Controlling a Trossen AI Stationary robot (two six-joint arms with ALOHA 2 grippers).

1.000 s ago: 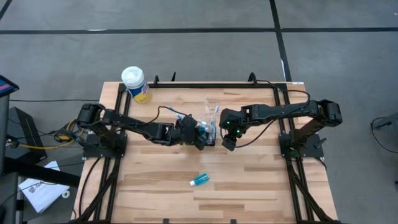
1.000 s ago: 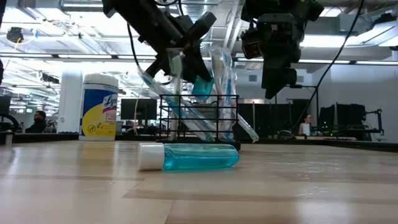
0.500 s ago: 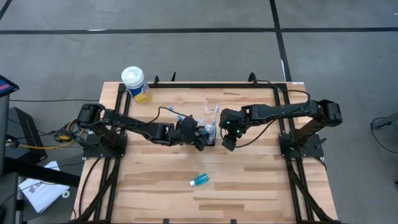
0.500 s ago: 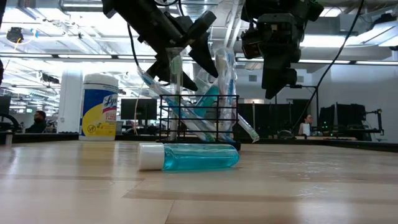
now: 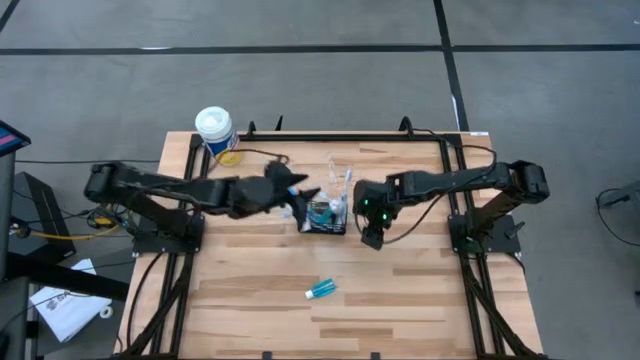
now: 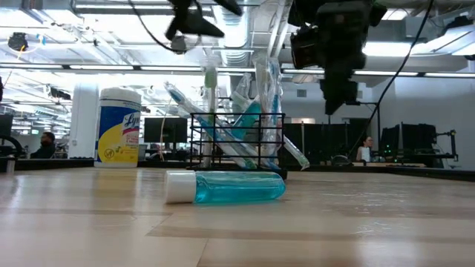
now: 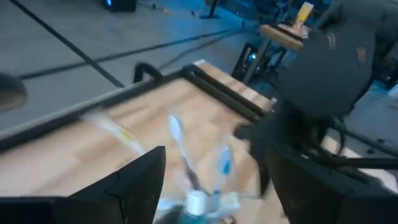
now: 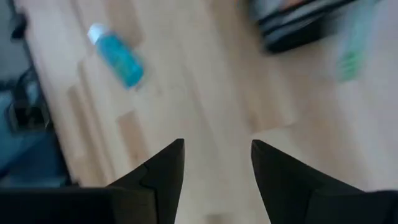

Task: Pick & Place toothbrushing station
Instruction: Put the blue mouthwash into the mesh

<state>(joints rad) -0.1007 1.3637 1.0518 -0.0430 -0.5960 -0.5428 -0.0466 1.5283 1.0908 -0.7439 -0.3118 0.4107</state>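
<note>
A white-lidded canister (image 5: 216, 133) with a yellow label stands at the far left corner of the wooden counter (image 5: 250, 300), well apart from everything else. A teal tube (image 5: 321, 290) with a white cap lies alone on its side nearer the front edge.

The basket (image 5: 327, 217), small black wire mesh, sits mid-counter between the two arms. Toothbrushes (image 6: 210, 81) lean out of it at different angles, and a second teal tube (image 6: 249, 119) rests tilted inside.

The left pincer (image 5: 303, 194) hangs high above the basket, fingers spread and empty. The right pincer (image 5: 372, 238) hangs near its right side, fingers apart, holding nothing.
</note>
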